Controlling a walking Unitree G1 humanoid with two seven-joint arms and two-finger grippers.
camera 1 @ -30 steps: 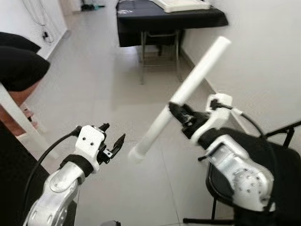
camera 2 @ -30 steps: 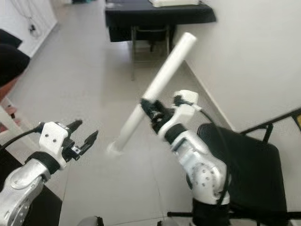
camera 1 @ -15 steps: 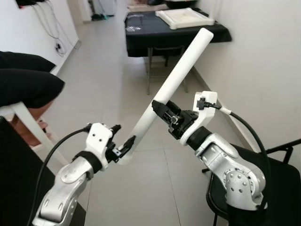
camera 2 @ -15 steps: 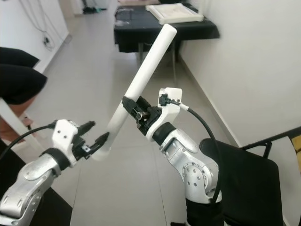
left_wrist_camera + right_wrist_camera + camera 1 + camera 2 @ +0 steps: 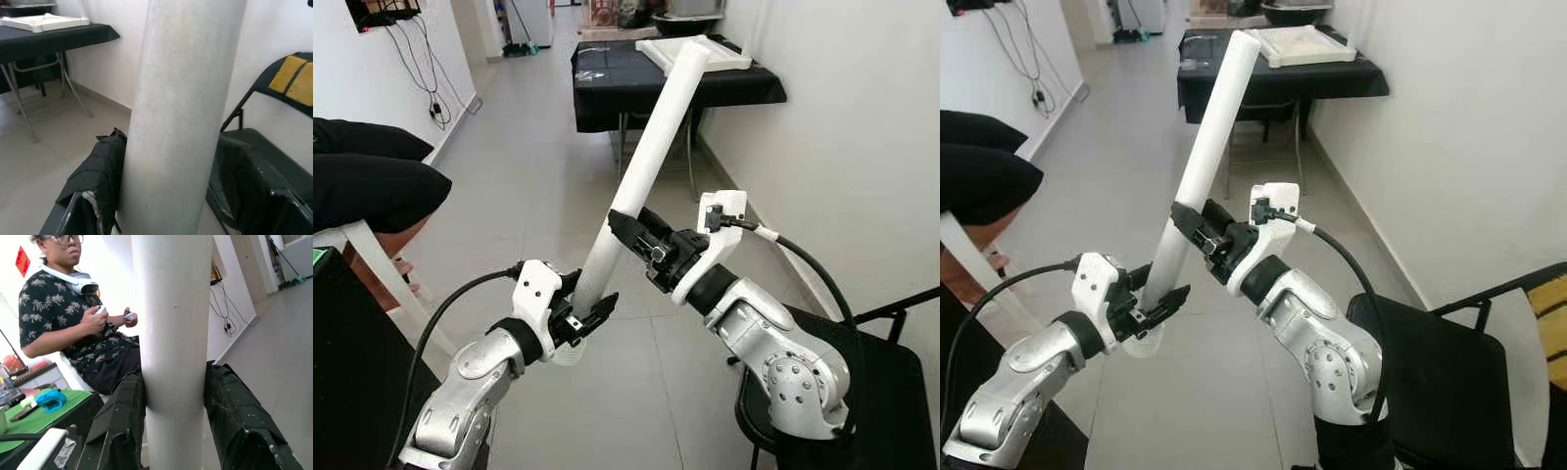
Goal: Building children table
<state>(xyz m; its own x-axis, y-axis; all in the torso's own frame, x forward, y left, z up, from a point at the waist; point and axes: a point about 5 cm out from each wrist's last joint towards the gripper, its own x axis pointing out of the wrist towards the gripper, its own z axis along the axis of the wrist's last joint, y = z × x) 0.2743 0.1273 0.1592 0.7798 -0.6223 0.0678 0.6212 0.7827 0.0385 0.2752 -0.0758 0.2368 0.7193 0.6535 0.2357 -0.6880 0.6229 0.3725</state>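
The left gripper (image 5: pixel 579 319) clasps the lower end of the white table leg (image 5: pixel 646 166), which slants up toward one o'clock (its top before a black table (image 5: pixel 607 73)). The right gripper (image 5: pixel 625 227) clamps it midway.

Your white table leg (image 5: pixel 641 176) shows its lower end just below the left gripper (image 5: pixel 582 315). The seated person (image 5: pixel 367 181) at left and the black chair (image 5: pixel 891 382) at lower right are cut by the frame edges.
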